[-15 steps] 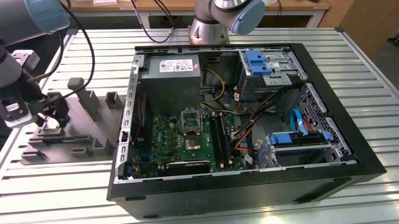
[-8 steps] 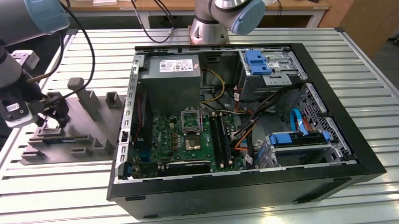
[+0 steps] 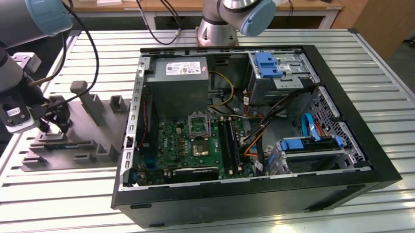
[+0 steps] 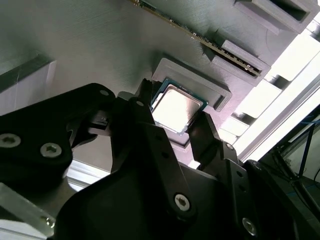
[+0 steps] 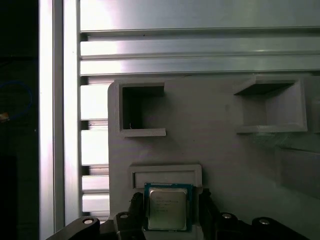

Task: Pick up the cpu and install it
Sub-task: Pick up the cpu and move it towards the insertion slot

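Claw (image 4: 175, 114) apart, fingers (image 4: 207, 132) straddling the cpu (image 5: 167, 209), one each side. Cpu sits flat in its grey holder (image 5: 215, 150) pocket.

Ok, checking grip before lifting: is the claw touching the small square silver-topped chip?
Cannot tell. In both wrist views the black claw straddles the small square silver-topped chip in its grey tray pocket, but neither shows plain contact or gap.

Exterior view evenly bright; first wrist view dim in parts, second bright, glare on cpu (image 4: 176, 106).
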